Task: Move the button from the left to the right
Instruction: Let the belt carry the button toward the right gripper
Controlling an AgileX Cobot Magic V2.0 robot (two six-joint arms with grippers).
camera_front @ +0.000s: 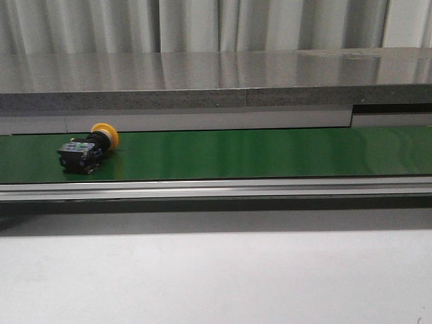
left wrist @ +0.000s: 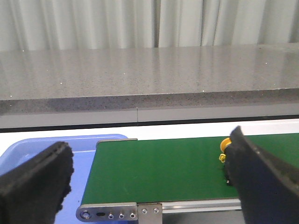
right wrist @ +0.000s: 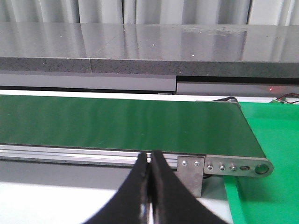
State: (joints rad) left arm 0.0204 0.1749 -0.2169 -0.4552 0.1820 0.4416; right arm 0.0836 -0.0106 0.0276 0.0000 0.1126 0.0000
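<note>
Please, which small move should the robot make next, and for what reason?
Probably the left gripper should advance toward the button. The button lies on its side at the left part of the green belt, untouched; the left jaws stand wide open before it, while the right gripper is shut, with no button in its view.

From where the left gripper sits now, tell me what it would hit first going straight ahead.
Probably the grey ledge behind the green conveyor belt first; the open left gripper points over its end. The button lies off toward one finger, not dead ahead, though depth is unclear.

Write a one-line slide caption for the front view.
Yellow-capped button lies tipped over at the left of the green conveyor belt; no gripper in sight.
</note>
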